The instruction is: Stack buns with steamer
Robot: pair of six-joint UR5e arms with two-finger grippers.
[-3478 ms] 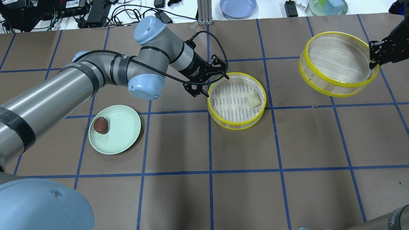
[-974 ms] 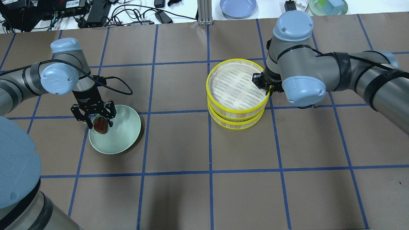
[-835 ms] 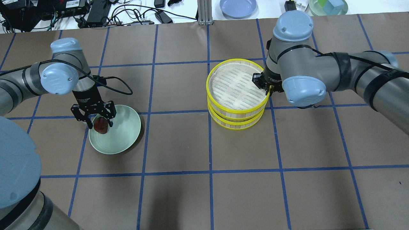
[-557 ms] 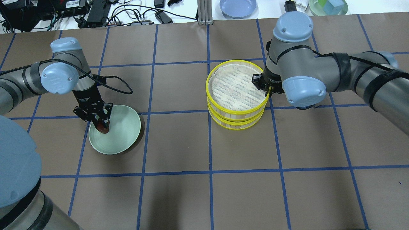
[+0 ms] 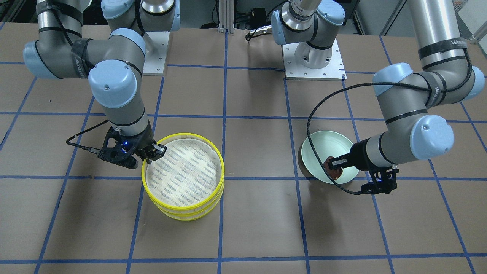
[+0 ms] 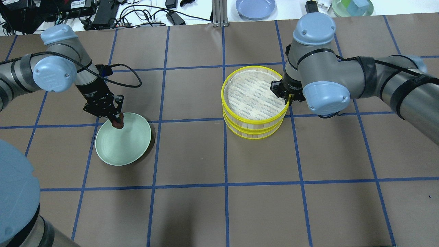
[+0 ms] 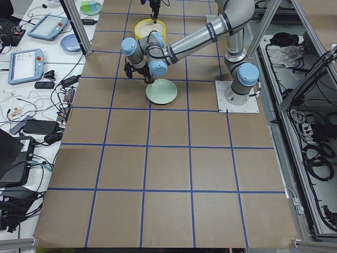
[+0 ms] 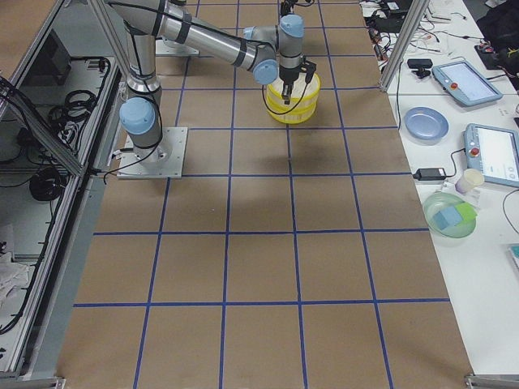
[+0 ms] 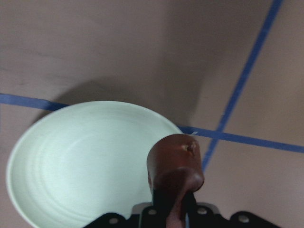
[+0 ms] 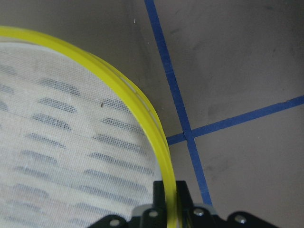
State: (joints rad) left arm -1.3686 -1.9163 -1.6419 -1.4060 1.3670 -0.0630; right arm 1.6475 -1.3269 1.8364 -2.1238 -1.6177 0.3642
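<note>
A green plate [image 6: 127, 148] is lying on the table [image 6: 219, 206] under the left hand [image 6: 117, 122] gripping the brown bun [image 9: 175, 161], while the right hand [image 5: 149, 158] is pinching the stacked steamer [image 6: 254, 119] by its rim.

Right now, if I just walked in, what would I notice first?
Probably the steamer in the middle of the table: two bright yellow-rimmed tiers stacked up, with the right end effector pinching the top rim. Next, off toward the robot's left, the left end effector holds a dark reddish-brown bun over the edge of a pale green plate.
</note>
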